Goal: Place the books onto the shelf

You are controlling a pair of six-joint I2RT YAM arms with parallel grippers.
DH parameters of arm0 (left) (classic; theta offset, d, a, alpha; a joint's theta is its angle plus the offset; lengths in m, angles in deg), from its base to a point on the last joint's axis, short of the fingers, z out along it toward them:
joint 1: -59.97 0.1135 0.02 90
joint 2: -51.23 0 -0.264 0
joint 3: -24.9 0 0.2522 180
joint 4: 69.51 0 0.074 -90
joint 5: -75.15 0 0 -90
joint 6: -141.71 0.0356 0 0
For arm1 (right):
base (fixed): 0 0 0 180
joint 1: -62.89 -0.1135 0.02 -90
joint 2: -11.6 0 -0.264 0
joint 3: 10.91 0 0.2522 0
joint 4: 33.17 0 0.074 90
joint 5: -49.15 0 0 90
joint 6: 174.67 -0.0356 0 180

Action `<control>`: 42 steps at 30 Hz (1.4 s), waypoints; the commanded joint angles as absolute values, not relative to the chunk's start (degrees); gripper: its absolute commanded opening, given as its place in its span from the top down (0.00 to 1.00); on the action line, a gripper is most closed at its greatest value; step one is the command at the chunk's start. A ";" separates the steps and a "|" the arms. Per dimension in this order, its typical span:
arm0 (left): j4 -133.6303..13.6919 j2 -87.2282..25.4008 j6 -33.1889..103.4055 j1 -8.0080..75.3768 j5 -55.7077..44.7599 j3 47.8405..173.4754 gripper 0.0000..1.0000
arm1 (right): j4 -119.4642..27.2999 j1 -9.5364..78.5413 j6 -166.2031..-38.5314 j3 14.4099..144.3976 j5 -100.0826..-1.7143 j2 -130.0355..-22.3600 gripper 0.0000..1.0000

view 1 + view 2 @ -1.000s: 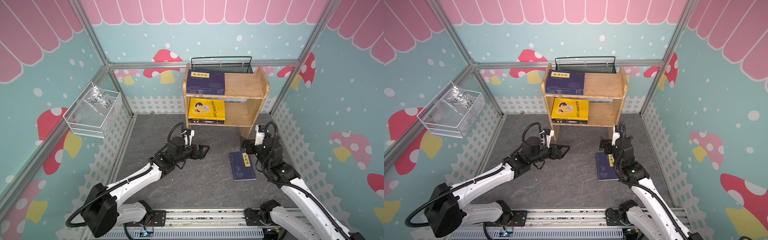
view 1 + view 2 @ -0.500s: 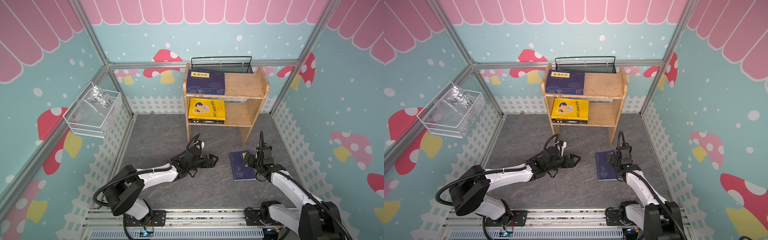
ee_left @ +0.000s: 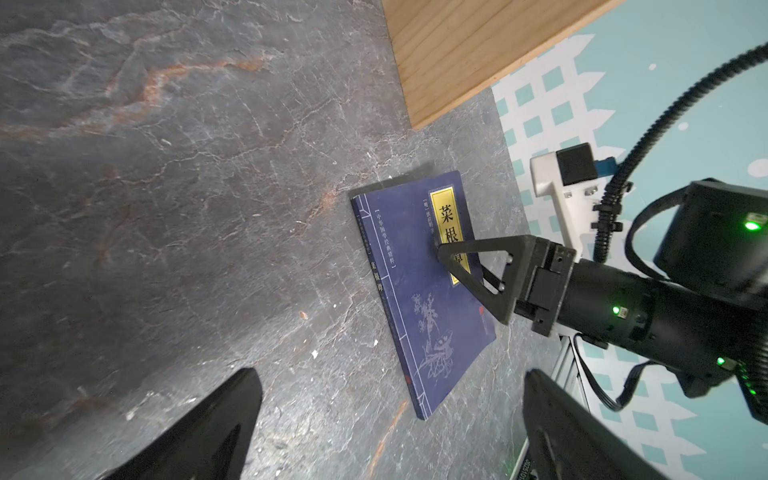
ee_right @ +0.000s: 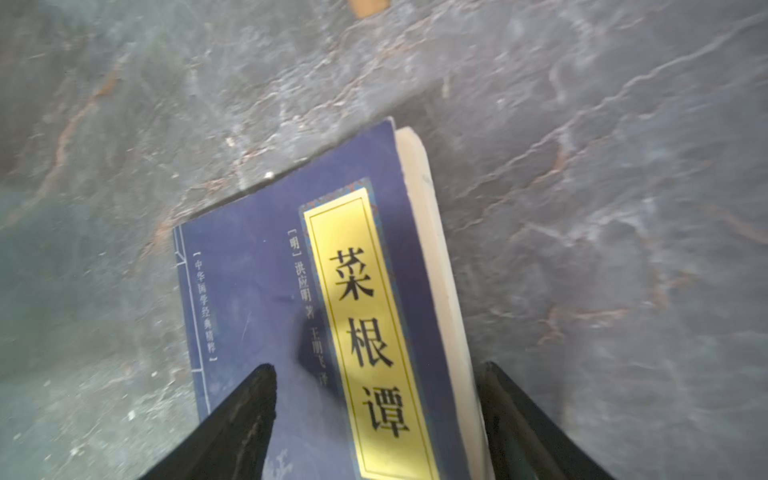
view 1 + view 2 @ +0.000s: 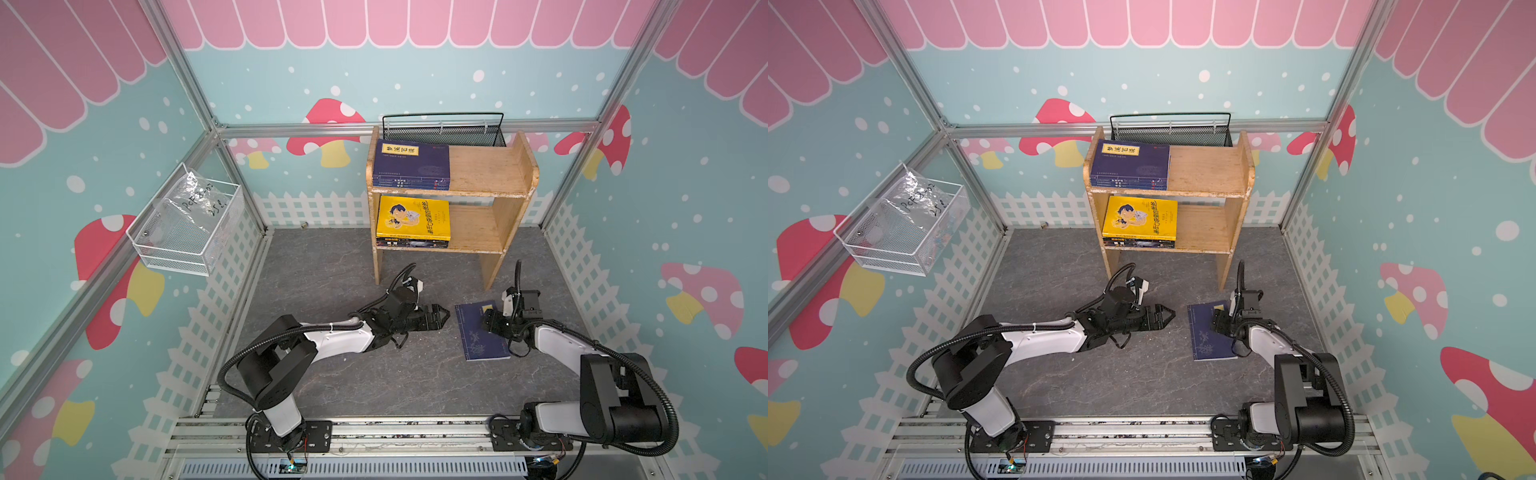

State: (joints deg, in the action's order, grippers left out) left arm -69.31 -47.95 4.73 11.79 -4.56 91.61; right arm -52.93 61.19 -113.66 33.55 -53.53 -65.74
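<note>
Navy book (image 5: 478,338) lies flat on floor (image 5: 332,270) at shelf's (image 5: 490,166) 5 o'clock, right gripper (image 4: 378,370) parted astride its page edge, left gripper (image 5: 444,318) spread, empty, at 9 o'clock.

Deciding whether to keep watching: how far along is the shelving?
Done: the shelf holds a navy stack on its top tier and a yellow-topped stack below. In hand: the right pincer straddles the page edge of the one navy book on the floor; the left pincer hovers open nearby. Left: lift and shelve it.
</note>
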 commanded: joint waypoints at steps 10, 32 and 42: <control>-65.61 -50.07 -2.32 13.22 -6.06 90.03 0.01 | -46.17 45.47 -127.34 31.13 -57.33 -67.25 0.33; -66.28 -53.01 -9.64 13.26 -4.60 89.37 0.02 | -36.26 37.15 -132.54 29.67 -60.67 -73.50 0.51; -92.82 -44.77 -15.44 15.06 1.24 82.21 0.04 | -27.68 37.05 -131.78 30.15 -65.83 -80.54 0.64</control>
